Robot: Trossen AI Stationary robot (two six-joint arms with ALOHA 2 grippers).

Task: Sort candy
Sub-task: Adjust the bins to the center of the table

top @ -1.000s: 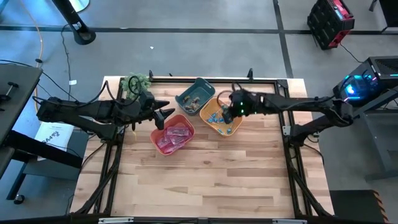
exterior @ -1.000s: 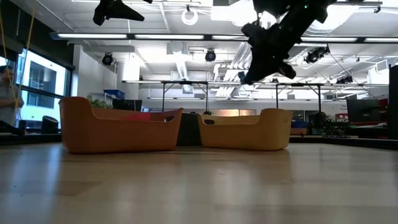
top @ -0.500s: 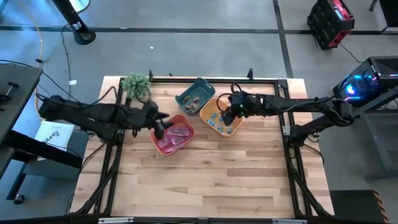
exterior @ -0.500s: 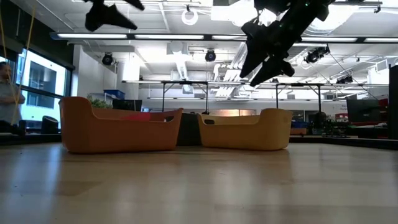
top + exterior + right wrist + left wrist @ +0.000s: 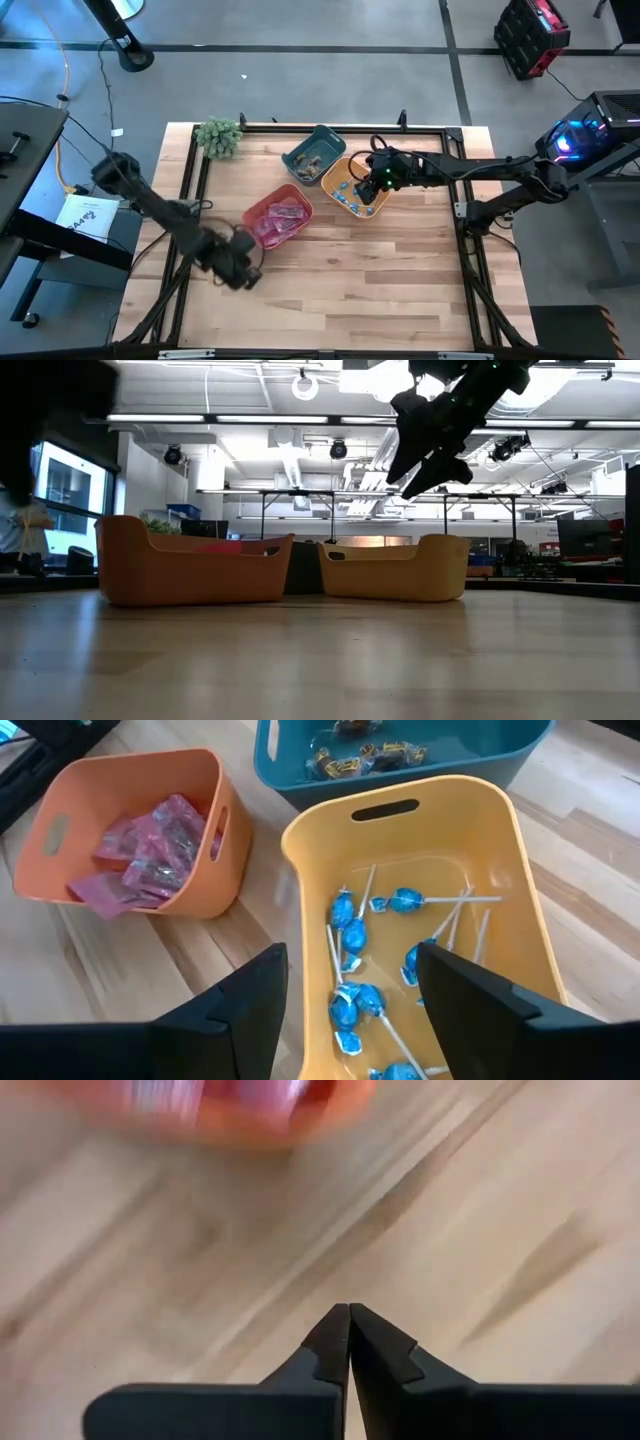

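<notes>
Pink wrapped packets (image 5: 150, 855) lie in the red bin (image 5: 262, 210). Blue lollipops (image 5: 352, 935) with white sticks lie in the orange bin (image 5: 500, 840). Brownish pieces (image 5: 360, 758) lie in the teal bin (image 5: 325, 138). My right gripper (image 5: 352, 1005) is open and empty, held above the orange bin's near end (image 5: 366, 186). My left gripper (image 5: 349, 1318) is shut and empty over bare table (image 5: 243, 273), toward the near-left of the red bin.
The three bins stand close together at the table's far middle. A green leafy plant (image 5: 219, 135) stands at the far left corner. Bare wood (image 5: 380, 290) spreads over the near half of the table. A dark frame rail (image 5: 188, 190) runs along the table's left side.
My left gripper has swung fast from beside the red bin's far-left side, near the plant, toward the table's near edge; it is now over bare wood on the near-left of that bin. My right gripper has stayed above the orange bin, tipping slightly.
</notes>
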